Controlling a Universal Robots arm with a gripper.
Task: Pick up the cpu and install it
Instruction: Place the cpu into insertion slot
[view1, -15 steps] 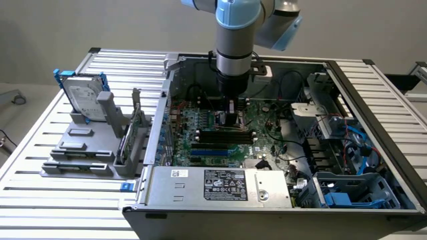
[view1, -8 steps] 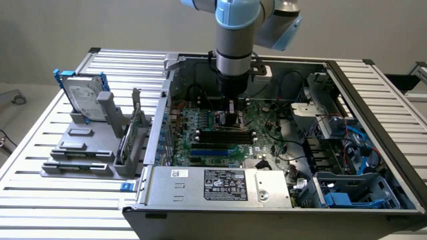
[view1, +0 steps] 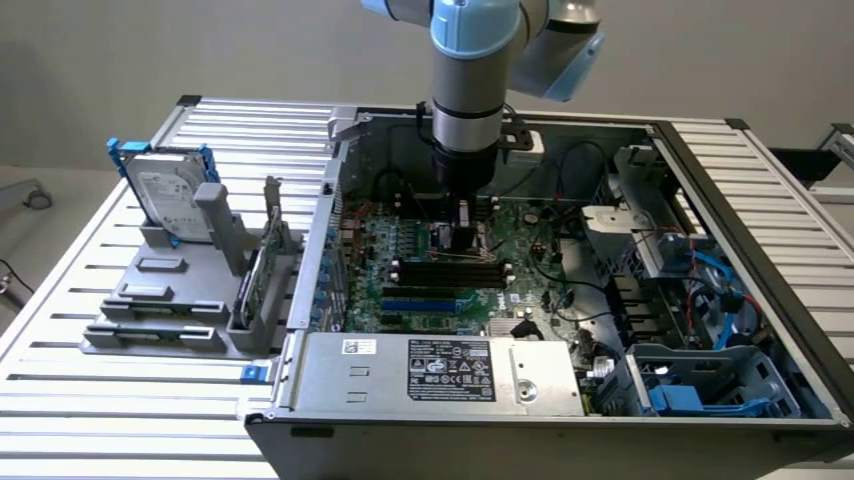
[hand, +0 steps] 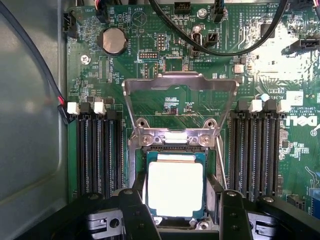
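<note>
The arm (view1: 470, 60) reaches straight down into the open computer case (view1: 747, 160), which takes up the middle of the slatted desk (view1: 80, 400) and runs toward its edge on the exterior view's right. The tool (view1: 462, 222) hangs low over the green motherboard (hand: 125, 65), near the middle of the case.

In the wrist view the cpu (hand: 175, 187), its pale metal top catching the light, lies flat and square over the black socket (hand: 174, 148), in line with the socket's outline. Whether it is fully seated or sits just above cannot be told. The metal retention frame (hand: 180, 82) is tipped up and open beyond it. Rows of black memory slots (hand: 97, 150) run along both sides of the socket.

The tool is set wide, with the cpu between its two black sides, each very near an edge of the chip. Whether it presses on those edges or stands just clear cannot be told.

Toward the desk's edge on the exterior view's left, a grey fixture (view1: 160, 300) holds a hard drive (view1: 167, 190) upright, well apart from the tool. A power supply (view1: 454, 368) fills much of the case's near side.
</note>
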